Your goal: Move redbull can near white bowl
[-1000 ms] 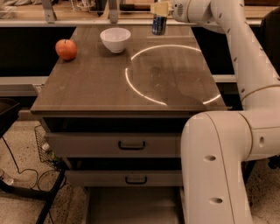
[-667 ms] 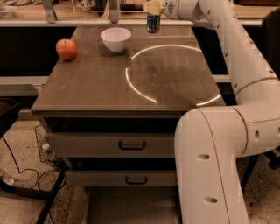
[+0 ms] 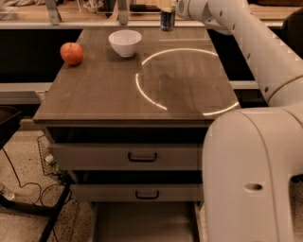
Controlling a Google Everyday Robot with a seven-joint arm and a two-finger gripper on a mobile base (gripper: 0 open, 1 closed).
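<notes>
The redbull can (image 3: 166, 21) is dark blue and is held upright above the far edge of the table, its top hidden by my gripper. My gripper (image 3: 166, 8) comes in from the upper right and is shut on the can's upper part. The can's base is well above the tabletop. The white bowl (image 3: 125, 42) sits on the table to the left of the can and a little nearer to me, about a bowl's width away.
A red apple (image 3: 72, 53) lies near the table's left edge. The brown table (image 3: 104, 94) carries a bright ring of reflected light (image 3: 142, 90). Two drawers (image 3: 142, 156) sit below it. My white arm (image 3: 255, 56) fills the right side. Cables lie on the floor at left.
My gripper has moved the can a little to the left along the far edge, closer to the white bowl. The bowl and apple have not moved.
</notes>
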